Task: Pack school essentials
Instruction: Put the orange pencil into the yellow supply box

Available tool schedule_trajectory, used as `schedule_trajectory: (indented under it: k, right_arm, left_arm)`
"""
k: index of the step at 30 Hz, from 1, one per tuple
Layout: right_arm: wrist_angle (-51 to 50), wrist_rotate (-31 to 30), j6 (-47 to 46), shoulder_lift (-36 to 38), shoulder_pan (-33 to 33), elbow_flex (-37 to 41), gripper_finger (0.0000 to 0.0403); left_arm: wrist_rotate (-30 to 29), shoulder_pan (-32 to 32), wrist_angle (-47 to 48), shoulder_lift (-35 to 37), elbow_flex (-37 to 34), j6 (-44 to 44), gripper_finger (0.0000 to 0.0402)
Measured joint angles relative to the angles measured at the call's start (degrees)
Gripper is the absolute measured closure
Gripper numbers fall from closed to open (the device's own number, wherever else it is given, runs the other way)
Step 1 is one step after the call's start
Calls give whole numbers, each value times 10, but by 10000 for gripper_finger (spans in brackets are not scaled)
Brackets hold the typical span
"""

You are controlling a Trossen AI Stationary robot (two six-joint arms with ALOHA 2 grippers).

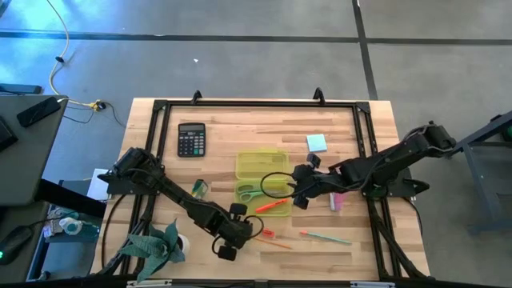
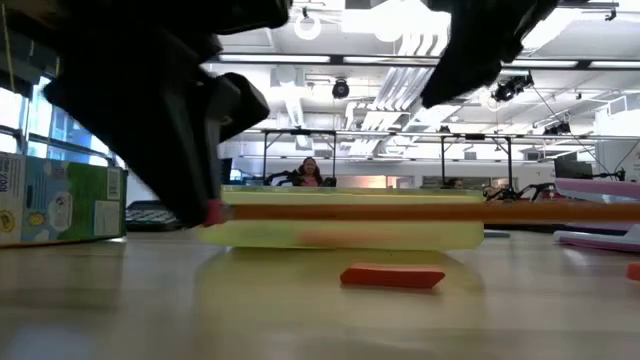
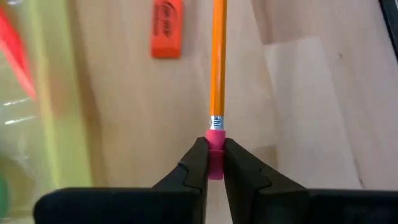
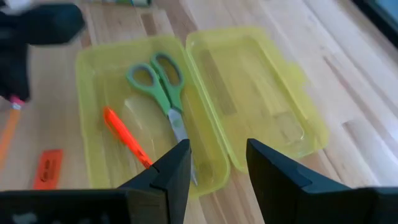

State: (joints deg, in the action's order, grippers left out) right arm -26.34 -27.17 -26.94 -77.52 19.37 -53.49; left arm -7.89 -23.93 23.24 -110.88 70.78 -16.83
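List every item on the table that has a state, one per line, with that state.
Yellow-green case: open, lid flat.
Scissors: closed, inside case.
Orange marker: capped, inside case.
Orange pencil: gripped by its eraser end.
Left gripper: shut on pencil.
Right gripper: open, empty, over case.

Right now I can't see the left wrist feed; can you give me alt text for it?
The left gripper pinches the pink eraser end of an orange pencil over the wooden table. An orange eraser lies beside the pencil, with the yellow case at the edge.
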Motion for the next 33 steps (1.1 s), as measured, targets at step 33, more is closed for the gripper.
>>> schedule_trajectory:
  k: [33]
  right_arm:
    - [-98, 4, -56, 126, 7, 0, 258]
  left_arm:
    - [-81, 114, 176, 93, 1, -96, 377]
